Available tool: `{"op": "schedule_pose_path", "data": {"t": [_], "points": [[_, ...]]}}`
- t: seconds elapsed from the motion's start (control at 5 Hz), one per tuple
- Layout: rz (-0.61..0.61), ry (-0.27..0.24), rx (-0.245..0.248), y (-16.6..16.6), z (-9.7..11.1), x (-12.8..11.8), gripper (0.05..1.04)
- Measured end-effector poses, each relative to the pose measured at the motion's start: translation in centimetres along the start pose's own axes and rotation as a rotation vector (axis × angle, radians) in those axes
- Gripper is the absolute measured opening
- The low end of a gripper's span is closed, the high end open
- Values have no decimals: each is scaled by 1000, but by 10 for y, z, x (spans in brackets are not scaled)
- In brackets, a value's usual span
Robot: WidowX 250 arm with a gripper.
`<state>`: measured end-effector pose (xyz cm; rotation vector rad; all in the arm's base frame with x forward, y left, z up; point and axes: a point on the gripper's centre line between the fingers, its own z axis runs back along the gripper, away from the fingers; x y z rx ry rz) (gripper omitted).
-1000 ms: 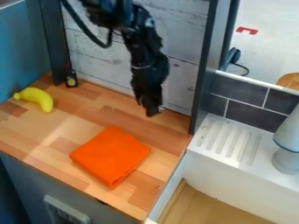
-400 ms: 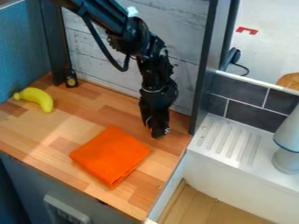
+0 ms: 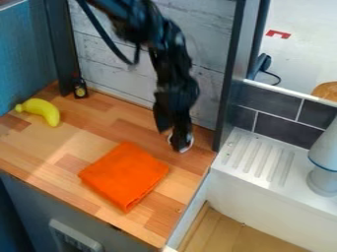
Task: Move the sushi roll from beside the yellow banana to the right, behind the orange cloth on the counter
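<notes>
The black gripper [image 3: 170, 140] hangs low over the back right of the wooden counter, close to the wall. Its two fingers stand apart, one ending higher on the left, the other lower on the right with a pale, shiny curved edge beside its tip. What that edge belongs to I cannot tell. A folded orange cloth [image 3: 124, 175] lies flat in front of the gripper and to its left, untouched. Far to the left, a yellow toy banana [image 3: 43, 110] rests on the counter.
A small dark bottle-like item [image 3: 80, 89] stands by the back left post. A dark upright post [image 3: 230, 93] rises right of the gripper. Beyond it are a white ridged drainboard [image 3: 258, 158], a sink basin below, and a pale grey vessel [image 3: 323, 165] at the right edge.
The gripper came down a little, staying near the wall; its fingers now stand apart. The cloth and banana have stayed put.
</notes>
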<state>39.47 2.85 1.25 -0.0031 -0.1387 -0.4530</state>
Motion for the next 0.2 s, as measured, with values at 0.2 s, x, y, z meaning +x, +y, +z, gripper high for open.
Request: {"op": "schedule_pose_path", "data": {"t": [0.2], "points": [[162, -80, 57, 26, 58, -17, 1003]]}}
